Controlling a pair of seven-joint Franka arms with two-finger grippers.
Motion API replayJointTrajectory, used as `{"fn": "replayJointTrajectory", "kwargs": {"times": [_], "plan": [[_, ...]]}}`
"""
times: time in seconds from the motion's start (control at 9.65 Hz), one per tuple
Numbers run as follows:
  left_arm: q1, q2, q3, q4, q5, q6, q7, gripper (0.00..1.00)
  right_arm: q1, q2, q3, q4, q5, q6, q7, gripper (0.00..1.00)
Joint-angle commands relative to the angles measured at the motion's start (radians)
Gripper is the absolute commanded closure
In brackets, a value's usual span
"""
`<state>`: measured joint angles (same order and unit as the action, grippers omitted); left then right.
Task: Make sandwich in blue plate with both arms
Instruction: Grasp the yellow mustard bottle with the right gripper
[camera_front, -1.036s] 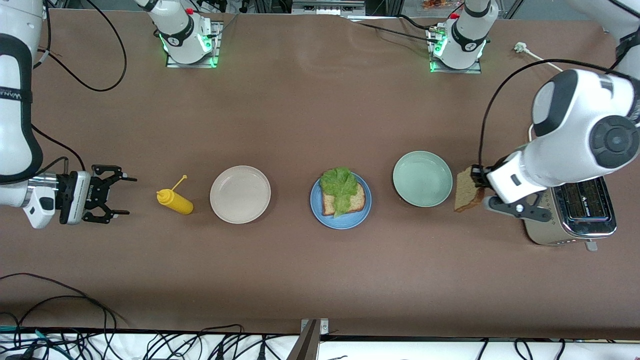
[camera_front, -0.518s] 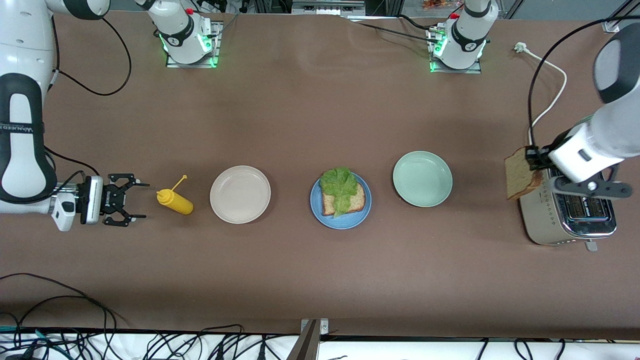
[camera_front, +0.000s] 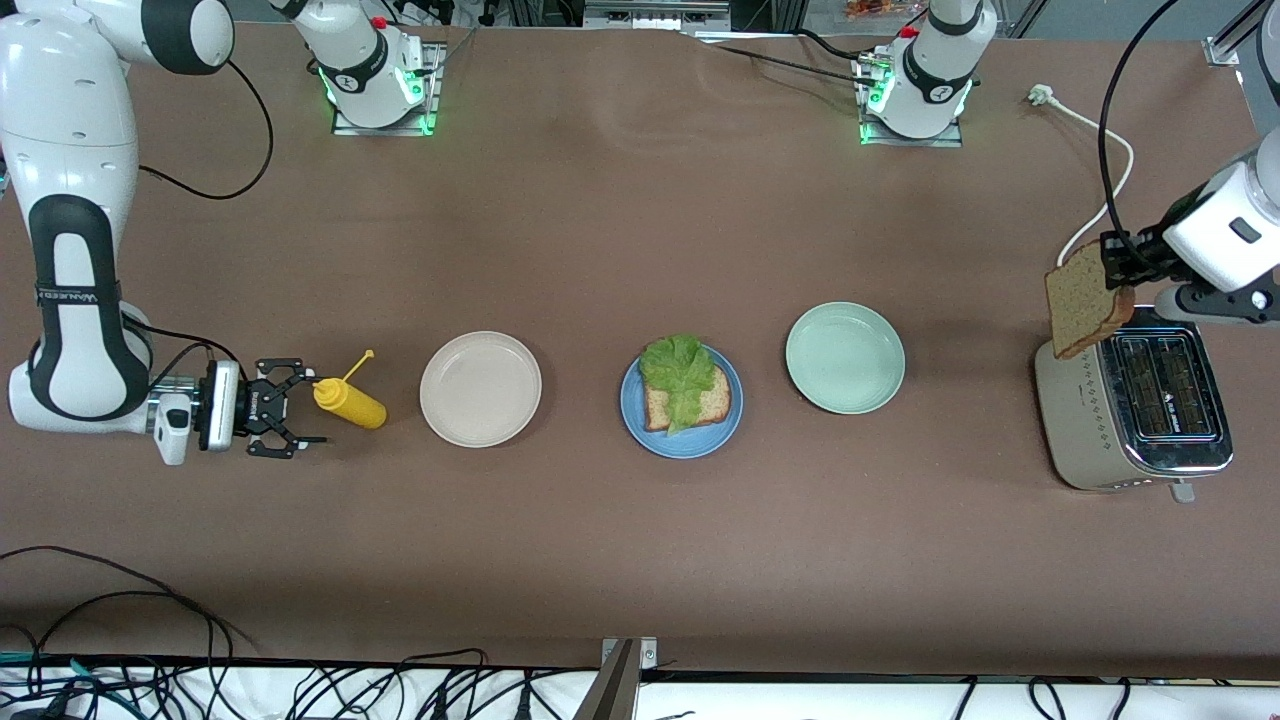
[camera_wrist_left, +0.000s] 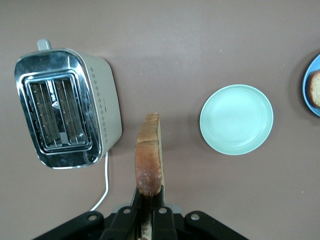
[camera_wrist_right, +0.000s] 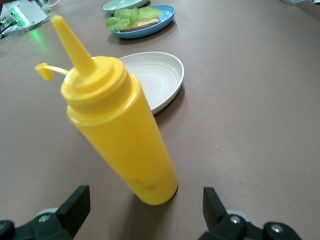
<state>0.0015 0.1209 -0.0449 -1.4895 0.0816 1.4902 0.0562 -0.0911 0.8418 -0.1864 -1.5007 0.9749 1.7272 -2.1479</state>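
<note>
Two empty plates (camera_front: 480, 388) flanking blue plate (camera_front: 700, 436)

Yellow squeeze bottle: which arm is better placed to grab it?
Right. The right gripper is open with its fingers either side of the yellow squeeze bottle. The left gripper is shut on a bread slice over the toaster.

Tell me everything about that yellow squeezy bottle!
The yellow squeeze bottle looks like soft, shiny plastic, all one yellow. It has a round body, a domed top and a long pointed nozzle, with a little cap dangling off on a thin strap. It stands upright on the brown table, beside the beige plate, toward the right arm's end. The right claw is low at its base, fingers open on either side, not squeezing it.
</note>
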Motion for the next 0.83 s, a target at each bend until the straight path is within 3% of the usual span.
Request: {"fn": "replayJointTrajectory", "kwargs": {"times": [0.0, 0.41, 0.73], "plan": [[-0.005, -0.095, -0.006, -0.115, 0.018, 0.01, 0.014, 1.0, 0.025, 0.023, 0.007, 0.01, 0.073, 0.011, -0.021, 0.0], [-0.003, -0.092, -0.006, -0.113, 0.018, 0.01, 0.017, 1.0, 0.056, 0.025, 0.007, -0.004, 0.1, 0.055, -0.021, 0.0], [-0.005, -0.087, -0.006, -0.109, 0.029, 0.01, 0.017, 1.0, 0.07, 0.022, 0.007, -0.009, 0.1, 0.092, -0.021, 0.51]]}}
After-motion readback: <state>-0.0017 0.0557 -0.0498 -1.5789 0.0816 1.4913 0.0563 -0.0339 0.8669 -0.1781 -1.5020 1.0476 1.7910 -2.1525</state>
